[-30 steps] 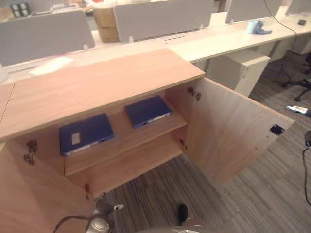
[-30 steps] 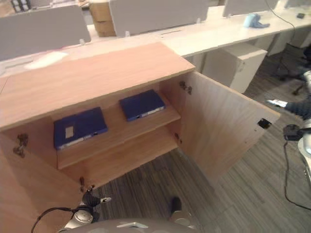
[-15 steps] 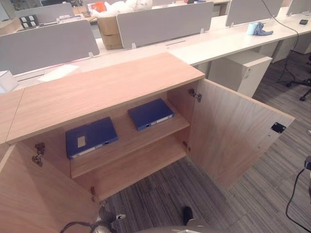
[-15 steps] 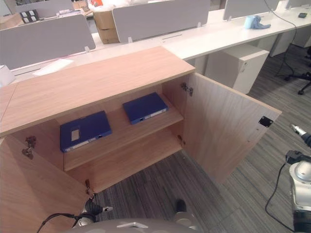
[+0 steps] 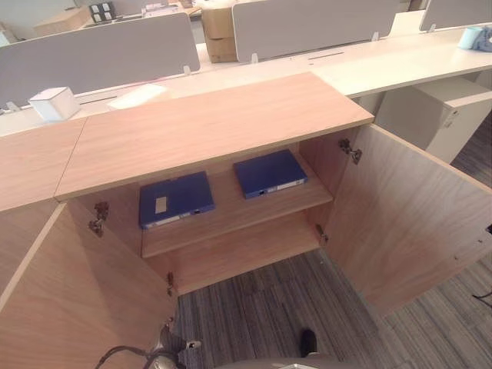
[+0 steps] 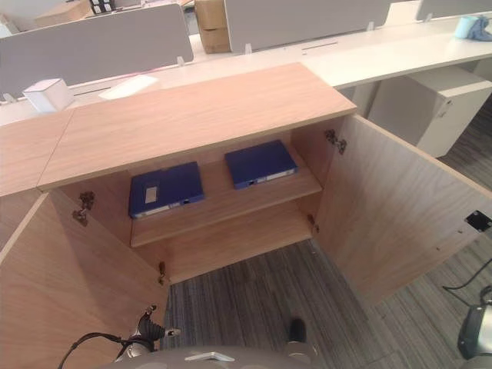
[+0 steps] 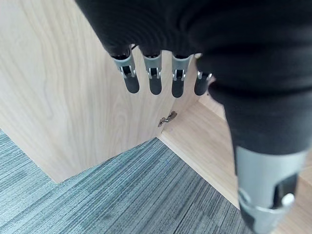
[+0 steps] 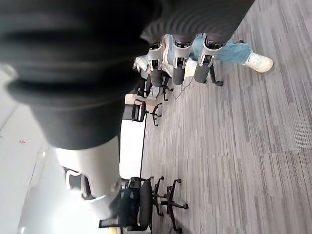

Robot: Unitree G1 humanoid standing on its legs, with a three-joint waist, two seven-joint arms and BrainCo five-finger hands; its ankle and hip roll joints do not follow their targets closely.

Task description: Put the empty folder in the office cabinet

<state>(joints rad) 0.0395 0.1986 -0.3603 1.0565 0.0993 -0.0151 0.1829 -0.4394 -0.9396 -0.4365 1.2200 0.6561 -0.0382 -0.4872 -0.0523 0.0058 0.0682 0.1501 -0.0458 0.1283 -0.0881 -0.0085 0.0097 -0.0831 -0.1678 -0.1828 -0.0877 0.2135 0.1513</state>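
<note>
With both doors swung wide, the office cabinet (image 5: 207, 127) sits at frame centre in the head views. Two blue folders lie flat on its upper shelf (image 5: 231, 219): the left folder (image 5: 175, 199) carries a pale label on its cover, the right folder (image 5: 269, 172) lies just beside it, apart. Lower shelf bare. Left door (image 5: 69, 300) fills the lower left, right door (image 5: 407, 223) the right side. Left hand (image 7: 155, 73) hangs with fingers straight and apart, holding nothing, close to a wooden door panel. Right hand (image 8: 178, 63) likewise relaxed, fingers apart, over grey carpet (image 8: 234, 146); a person's leg and shoe (image 8: 253, 58) show past it. White box (image 5: 52, 102) at upper left.
</note>
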